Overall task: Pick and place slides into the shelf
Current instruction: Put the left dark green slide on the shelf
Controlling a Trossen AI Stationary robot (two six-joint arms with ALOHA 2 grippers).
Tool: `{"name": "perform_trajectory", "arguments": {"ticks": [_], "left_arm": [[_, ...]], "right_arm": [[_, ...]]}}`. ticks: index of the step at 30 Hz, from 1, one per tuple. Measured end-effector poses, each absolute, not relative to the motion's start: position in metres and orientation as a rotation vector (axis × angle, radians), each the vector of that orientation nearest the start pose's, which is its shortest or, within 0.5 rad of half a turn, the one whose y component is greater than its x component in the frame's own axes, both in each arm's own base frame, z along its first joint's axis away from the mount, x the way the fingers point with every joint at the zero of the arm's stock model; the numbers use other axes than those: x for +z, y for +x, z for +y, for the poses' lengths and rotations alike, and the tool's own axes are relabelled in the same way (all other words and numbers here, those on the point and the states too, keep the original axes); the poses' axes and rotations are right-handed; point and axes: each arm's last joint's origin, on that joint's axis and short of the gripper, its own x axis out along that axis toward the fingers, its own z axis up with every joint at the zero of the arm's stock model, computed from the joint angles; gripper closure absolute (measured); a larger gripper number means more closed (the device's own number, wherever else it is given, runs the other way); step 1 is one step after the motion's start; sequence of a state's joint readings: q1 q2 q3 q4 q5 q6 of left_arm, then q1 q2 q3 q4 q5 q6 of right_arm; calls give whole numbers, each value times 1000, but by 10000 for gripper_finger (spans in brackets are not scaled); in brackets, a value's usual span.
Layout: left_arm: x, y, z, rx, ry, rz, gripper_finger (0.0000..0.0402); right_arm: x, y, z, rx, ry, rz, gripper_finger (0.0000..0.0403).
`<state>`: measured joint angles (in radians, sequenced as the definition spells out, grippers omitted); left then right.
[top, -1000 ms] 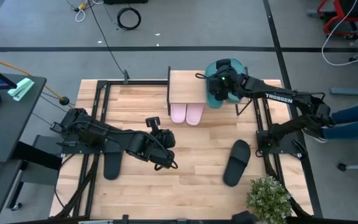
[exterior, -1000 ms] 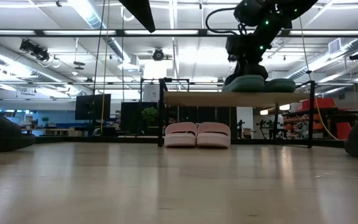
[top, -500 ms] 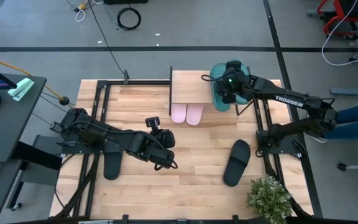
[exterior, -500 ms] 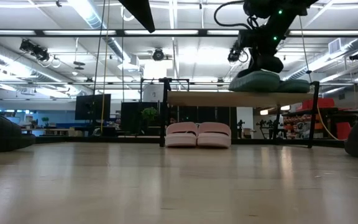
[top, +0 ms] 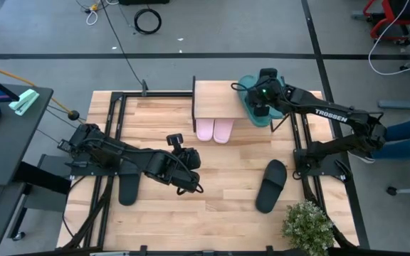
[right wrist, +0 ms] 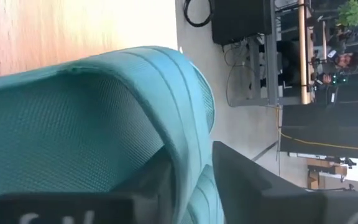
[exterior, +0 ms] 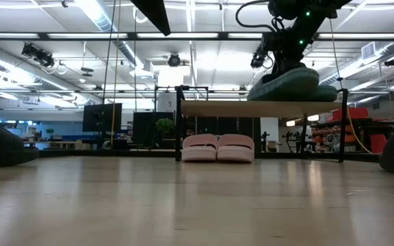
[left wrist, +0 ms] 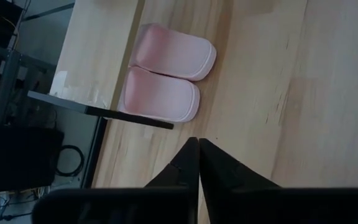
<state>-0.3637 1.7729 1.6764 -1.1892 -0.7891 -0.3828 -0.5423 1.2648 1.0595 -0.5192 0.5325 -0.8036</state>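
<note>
Shelf (top: 216, 99) top hides the rear of 2 pink slides (top: 213, 130). Right gripper (top: 262, 104) covers part of teal slides (top: 251, 110).

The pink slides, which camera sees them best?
The left wrist view: both pink slides fill it, side by side, partly under the shelf. The low view shows their toe ends small, the high view only their ends. The right wrist view shows none.

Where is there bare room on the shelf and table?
The shelf top is bare left of the teal slides held by the right gripper. Table centre is open; the pink slides crowd underneath.
</note>
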Motion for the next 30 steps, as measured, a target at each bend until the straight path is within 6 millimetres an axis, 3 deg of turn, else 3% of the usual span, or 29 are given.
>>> {"name": "perform_trajectory", "arguments": {"ticks": [7, 14, 21, 30], "left_arm": [[314, 332, -104, 564, 347, 973, 379], [314, 332, -104, 564, 347, 972, 396], [314, 332, -104, 564, 347, 973, 379], [313, 332, -104, 563, 349, 974, 390]], "right_arm": [[303, 218, -148, -703, -618, 1081, 248], [305, 219, -149, -724, -605, 1046, 244], [311, 221, -155, -732, -641, 986, 240], [284, 221, -168, -608, -566, 1131, 220]]}}
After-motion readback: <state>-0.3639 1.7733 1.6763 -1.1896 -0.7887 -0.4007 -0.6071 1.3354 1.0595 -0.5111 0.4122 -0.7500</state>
